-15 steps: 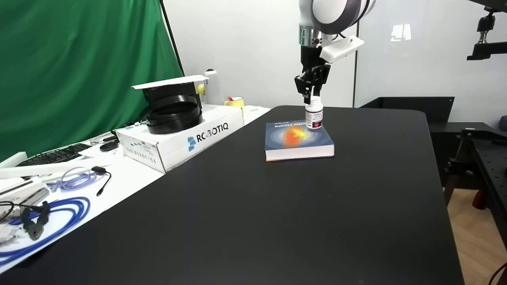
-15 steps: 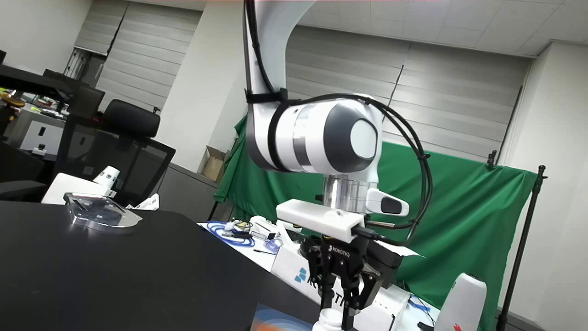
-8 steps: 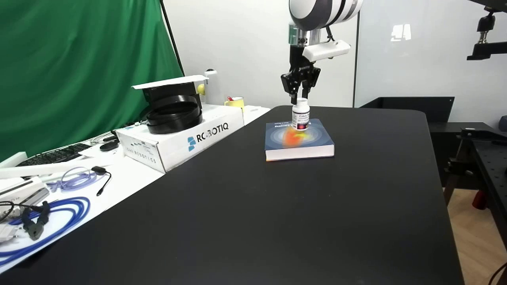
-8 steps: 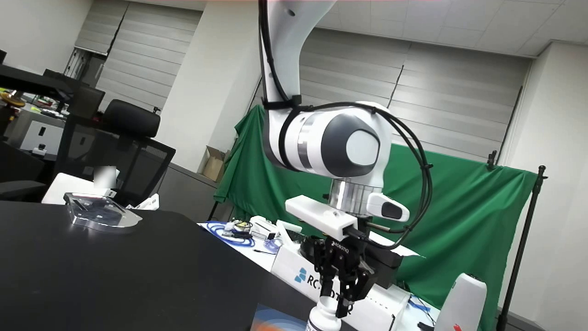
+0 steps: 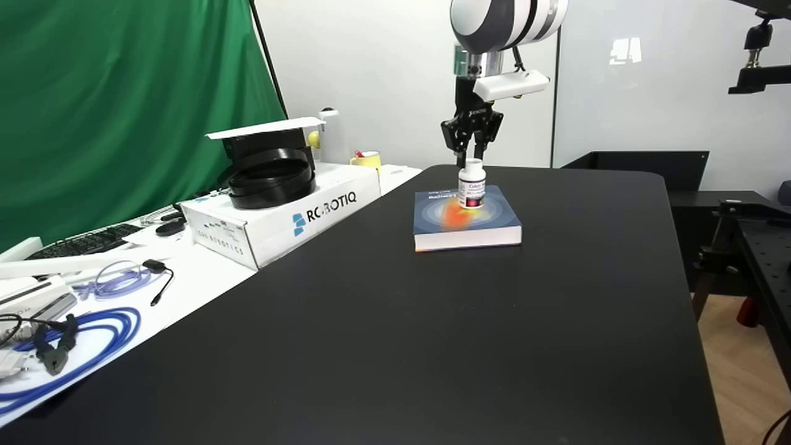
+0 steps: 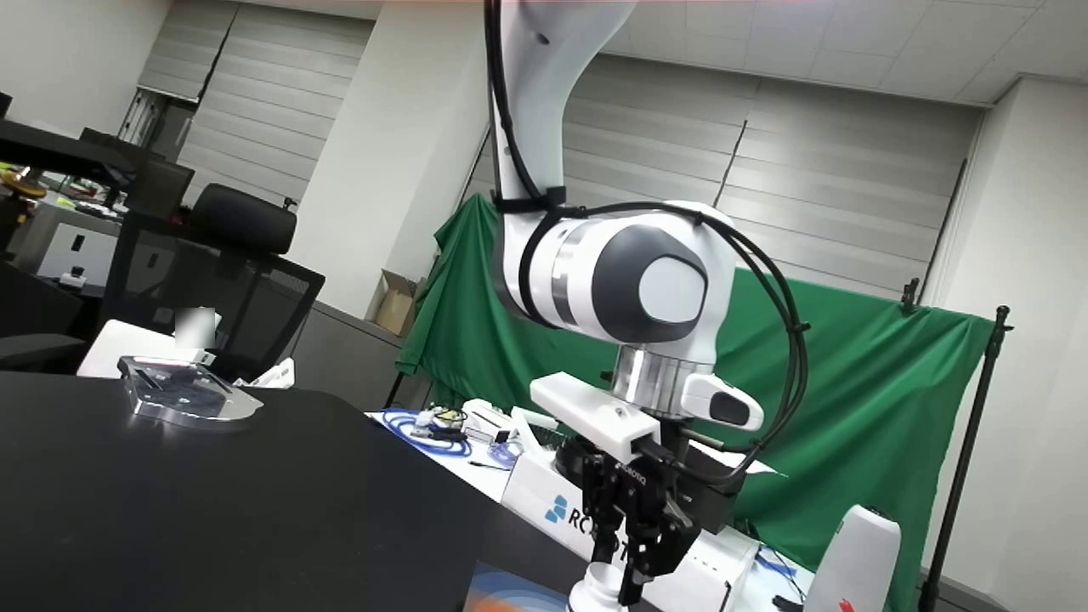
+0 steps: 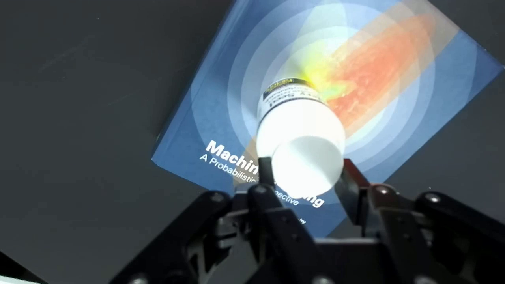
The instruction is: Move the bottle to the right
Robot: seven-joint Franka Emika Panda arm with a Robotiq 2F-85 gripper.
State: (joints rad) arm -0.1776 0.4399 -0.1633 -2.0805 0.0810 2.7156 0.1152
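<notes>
The bottle [image 5: 472, 183] is small and white, with a white cap and a dark red-and-white label. It stands upright over the blue book [image 5: 432, 217] in an exterior view; I cannot tell whether its base touches the cover. My gripper [image 5: 471, 158] points down from above, its two fingers shut on either side of the cap. In an exterior view only the top of the bottle [image 6: 595, 591] shows at the bottom edge, between the fingers [image 6: 619, 569]. In the wrist view the bottle [image 7: 300, 126] sits between the fingertips [image 7: 307, 170], over the book's cover [image 7: 414, 114].
The black table [image 5: 395, 334] spreads around the book. A white Robotiq box [image 5: 290, 216] with black rings [image 5: 272, 179] stands on the white side surface, near cables [image 5: 117, 334]. A clear plastic piece [image 6: 191, 395] lies on the table's far part.
The gripper and the bottle moved left over the book in an exterior view, then slightly down. The bottle stayed between the fingers. The book has not moved.
</notes>
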